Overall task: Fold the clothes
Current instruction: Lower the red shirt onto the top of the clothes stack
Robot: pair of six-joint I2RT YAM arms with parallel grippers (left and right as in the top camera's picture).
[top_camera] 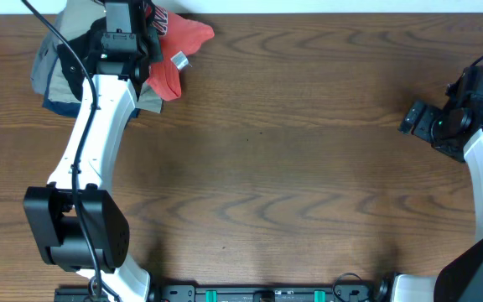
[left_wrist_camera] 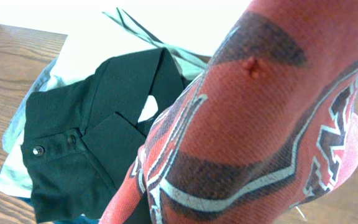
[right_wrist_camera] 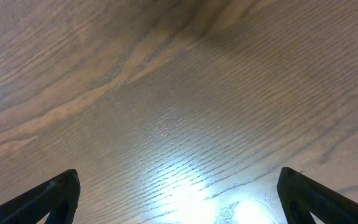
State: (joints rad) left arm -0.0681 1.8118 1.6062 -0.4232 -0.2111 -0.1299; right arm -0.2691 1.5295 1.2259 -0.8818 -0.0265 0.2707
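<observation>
1. One coral-red T-shirt (top_camera: 183,42) is the piece to fold. It lies bunched at the far left corner of the table (top_camera: 292,126), draped partly over the pile of folded garments (top_camera: 53,71), with its white neck tag (top_camera: 177,60) showing on the side nearest the open wood.
2. From the left wrist view the shirt (left_wrist_camera: 260,124) rises right up to the lens, its block lettering (left_wrist_camera: 328,137) stretched and creased. So part of it appears to be lifted off the pile.
3. The left gripper (top_camera: 137,21) sits over that corner with its jaws pressed together. Cloth hides the fingertips, but the way the fabric hangs suggests they pinch a fold of the shirt.
4. My judgement is that the step in hand is the pick-up: getting the shirt clear of the stack. No fold has been started.
5. The next move calls for letting go of the shirt at the pile and gripping it again. A single pinch leaves it crumpled, so a second grasp point will likely be needed.
6. The right gripper (top_camera: 411,117) hovers well apart at the right side, jaws spread wide and holding nothing. Its wrist view shows only wood grain between the fingers (right_wrist_camera: 55,199).
7. A black garment (left_wrist_camera: 79,149) with buttons lies just beside and under the shirt, on top of paler folded pieces. Dragging the shirt low could catch it and pull the stack apart.
</observation>
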